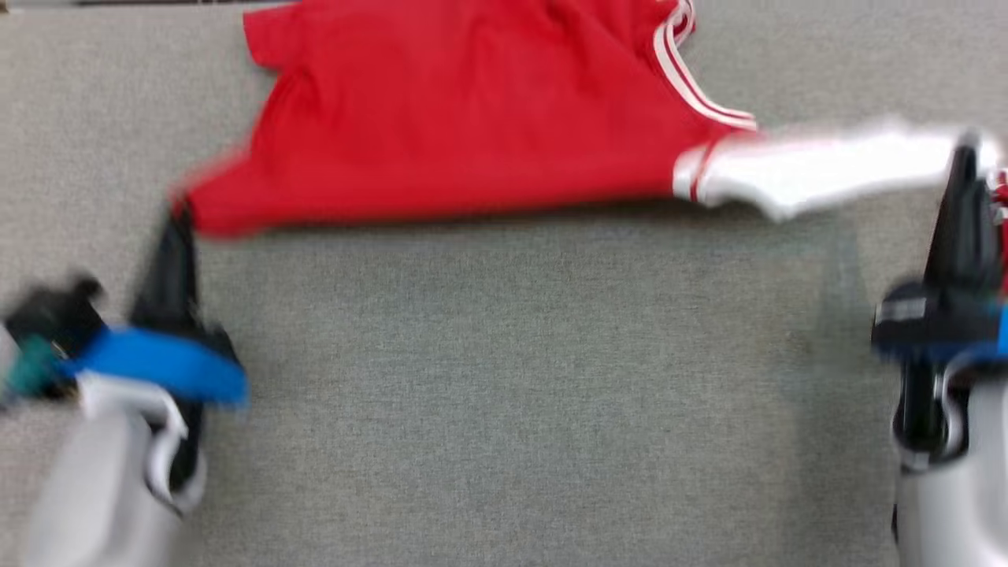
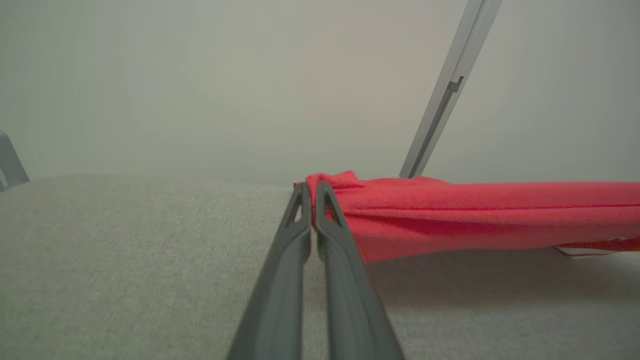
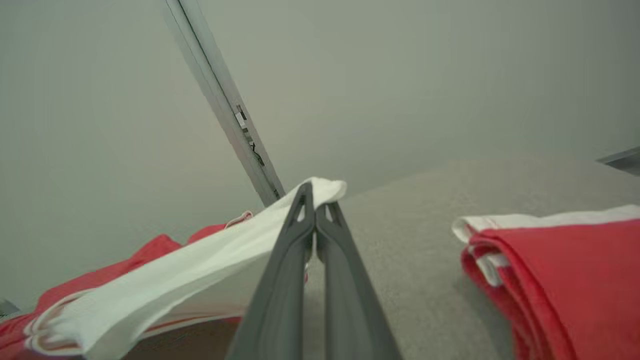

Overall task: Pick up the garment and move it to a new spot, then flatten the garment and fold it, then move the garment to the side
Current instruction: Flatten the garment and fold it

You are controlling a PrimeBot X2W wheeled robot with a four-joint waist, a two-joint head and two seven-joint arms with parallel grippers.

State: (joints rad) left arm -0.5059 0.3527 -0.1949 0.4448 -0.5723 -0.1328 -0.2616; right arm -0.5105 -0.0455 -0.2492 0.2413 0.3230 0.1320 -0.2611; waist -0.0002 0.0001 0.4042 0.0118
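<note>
The garment [image 1: 465, 118] is a red shirt with white sleeves and white stripes, spread across the far half of the grey table, its near edge lifted. My left gripper [image 1: 179, 214] is shut on its red lower corner, seen pinched between the dark fingers [image 2: 300, 235] in the left wrist view, with red cloth [image 2: 475, 215] stretching right. My right gripper [image 1: 967, 150] is shut on the end of the white sleeve [image 1: 819, 169], which is pulled taut to the right. In the right wrist view the sleeve [image 3: 200, 270] runs from the fingertips [image 3: 305, 200] down left.
The grey fabric-covered table [image 1: 512, 378] lies bare between my two arms. A folded red-and-white garment [image 3: 560, 270] lies on the table beside my right gripper. A slanted metal post [image 2: 440, 110] rises behind the table, against a plain wall.
</note>
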